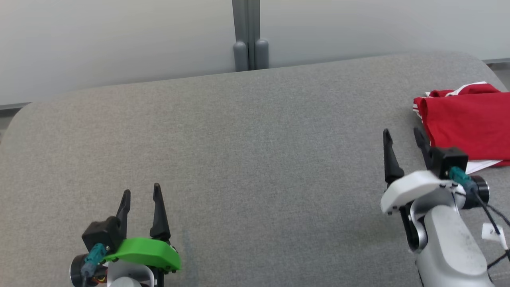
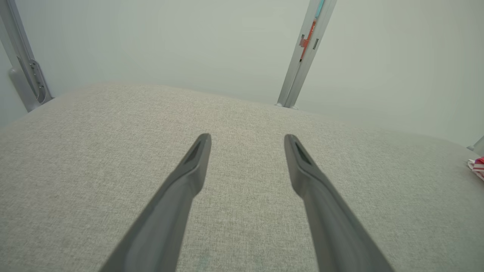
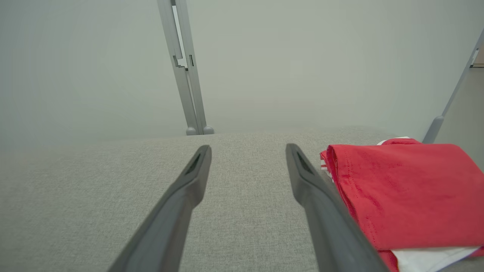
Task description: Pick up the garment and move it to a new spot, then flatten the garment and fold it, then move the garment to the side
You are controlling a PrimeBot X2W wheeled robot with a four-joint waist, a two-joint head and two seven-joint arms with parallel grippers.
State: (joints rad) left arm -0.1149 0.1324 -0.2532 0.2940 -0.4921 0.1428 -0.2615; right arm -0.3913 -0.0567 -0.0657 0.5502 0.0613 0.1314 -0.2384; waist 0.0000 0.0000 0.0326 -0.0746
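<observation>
A red garment (image 1: 466, 121) with white trim lies folded flat at the far right edge of the grey padded table (image 1: 247, 159). In the right wrist view the garment (image 3: 408, 192) sits just right of the right finger, a white layer peeking out under it. My right gripper (image 1: 402, 135) hovers open just left of the garment, holding nothing. At the lower left my left gripper (image 1: 141, 191) stands open and empty over bare fabric. A sliver of the garment (image 2: 477, 166) shows at the right edge of the left wrist view.
A pale wall runs behind the table, with a grey metal post (image 1: 250, 36) at its middle. The table's rounded corners fall away at the far left and far right. A black cable (image 1: 492, 217) trails from the right wrist.
</observation>
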